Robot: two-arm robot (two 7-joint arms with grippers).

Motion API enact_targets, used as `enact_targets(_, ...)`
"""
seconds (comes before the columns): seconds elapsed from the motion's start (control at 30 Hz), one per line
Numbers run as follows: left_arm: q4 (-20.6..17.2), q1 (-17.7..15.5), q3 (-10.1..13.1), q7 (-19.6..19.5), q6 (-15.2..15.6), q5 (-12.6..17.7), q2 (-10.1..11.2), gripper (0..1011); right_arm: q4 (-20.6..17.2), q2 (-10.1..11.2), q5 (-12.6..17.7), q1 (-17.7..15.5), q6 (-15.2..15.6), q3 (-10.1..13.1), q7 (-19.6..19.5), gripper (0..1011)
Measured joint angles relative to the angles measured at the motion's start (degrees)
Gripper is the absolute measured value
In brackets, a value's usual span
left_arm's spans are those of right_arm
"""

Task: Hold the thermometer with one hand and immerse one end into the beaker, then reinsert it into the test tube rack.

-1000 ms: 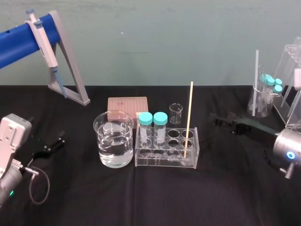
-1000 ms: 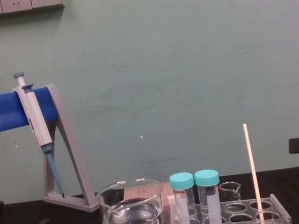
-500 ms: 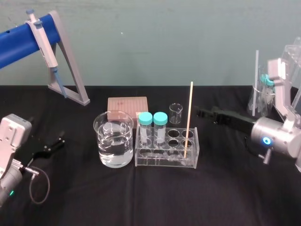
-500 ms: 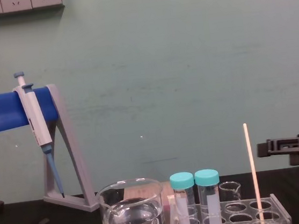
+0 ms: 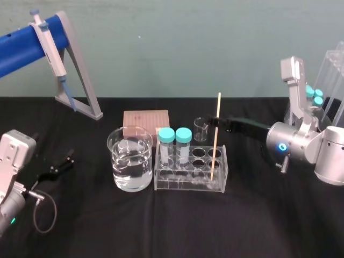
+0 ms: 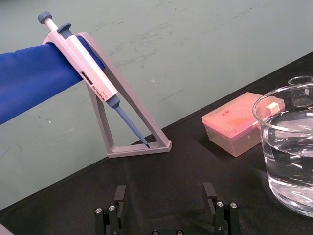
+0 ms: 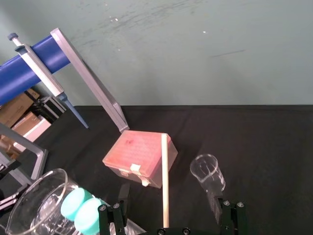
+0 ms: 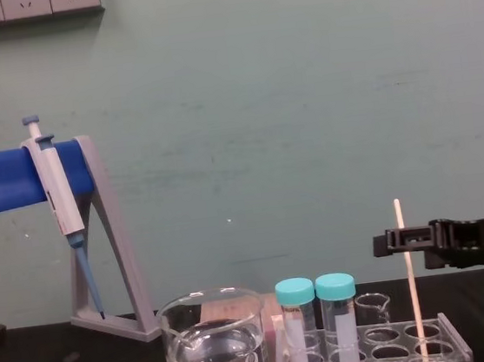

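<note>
Head view, left to right: the left gripper [image 5: 60, 165], a black two-fingered claw on a grey wrist, is parked low at the left edge of the black-clothed table [image 5: 161, 226], where it was a second ago. In the left wrist view its jaws are seen spread apart with nothing between them. Behind it, the grey-and-blue pipette [image 5: 49, 44] is hung on its grey-and-blue stand [image 5: 80, 86]. Near the middle, the large clear glass beaker [image 5: 130, 158] is part filled with clear liquid, and a pink box [image 5: 145, 119] is set just behind it. Just beside the beaker on its right, the low clear acrylic test tube rack [image 5: 191, 172] is loaded with two teal-capped tubes [image 5: 166, 144] at its left end. The long, thin, pale cream thermometer [image 5: 215, 137] is stood almost upright in a hole at the rack's right end, unmoved. A tiny clear beaker [image 5: 200, 129] is placed just behind the rack.

The change is on the right. The long flat black right gripper [image 5: 219, 123], on its thick silver wrist with the glowing blue ring, has been carried leftward from the table's right edge and is now level with the thermometer's upper part. In the right wrist view its jaws are spread wide, one on each side of the thermometer, and no contact is seen.
</note>
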Motion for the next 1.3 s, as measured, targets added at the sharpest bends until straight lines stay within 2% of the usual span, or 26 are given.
enact_targets(0.47,0.0,0.0,0.0,0.0,0.0,0.0,0.0,1004,6.2,-2.6,-0.6,4.5,0.7,-2.4,2.4,1003)
enact_targets(1.07,0.0,0.0,0.0,0.0,0.0,0.0,0.0,1004,6.8,-2.9,-1.0,4.5,0.7,-2.6,2.6,1003)
enact_targets(1.17,0.0,0.0,0.0,0.0,0.0,0.0,0.0,1004,6.5,-2.8,-1.1,4.3,0.7,-2.5,2.4,981)
enact_targets(1.3,0.0,0.0,0.0,0.0,0.0,0.0,0.0,1004,6.1,-2.6,-1.3,3.9,0.6,-2.4,2.1,867)
